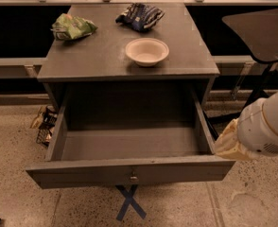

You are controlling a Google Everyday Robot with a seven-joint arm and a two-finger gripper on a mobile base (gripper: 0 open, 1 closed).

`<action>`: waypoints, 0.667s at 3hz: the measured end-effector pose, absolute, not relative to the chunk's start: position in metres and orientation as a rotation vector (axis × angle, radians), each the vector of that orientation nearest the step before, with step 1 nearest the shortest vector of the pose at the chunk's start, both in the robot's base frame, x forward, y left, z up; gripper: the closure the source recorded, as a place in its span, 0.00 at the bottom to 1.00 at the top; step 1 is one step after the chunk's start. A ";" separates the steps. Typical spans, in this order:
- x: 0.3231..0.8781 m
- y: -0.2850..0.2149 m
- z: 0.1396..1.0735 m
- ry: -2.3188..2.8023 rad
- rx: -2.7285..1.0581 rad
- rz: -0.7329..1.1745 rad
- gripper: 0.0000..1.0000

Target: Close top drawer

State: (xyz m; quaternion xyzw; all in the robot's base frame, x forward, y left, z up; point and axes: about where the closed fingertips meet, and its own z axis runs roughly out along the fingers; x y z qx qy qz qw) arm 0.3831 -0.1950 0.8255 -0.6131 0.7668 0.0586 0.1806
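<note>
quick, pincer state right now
pincer: shut, beside the right front corner of the top drawer.

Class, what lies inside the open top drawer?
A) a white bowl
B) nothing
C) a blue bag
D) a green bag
B: the top drawer shows only bare grey floor. The arm stands beside its right front corner; the hand is shut.
</note>
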 end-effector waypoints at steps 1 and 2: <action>0.375 -0.184 0.807 2.072 -1.753 0.069 1.00; 0.378 -0.183 0.776 2.028 -1.749 -0.025 1.00</action>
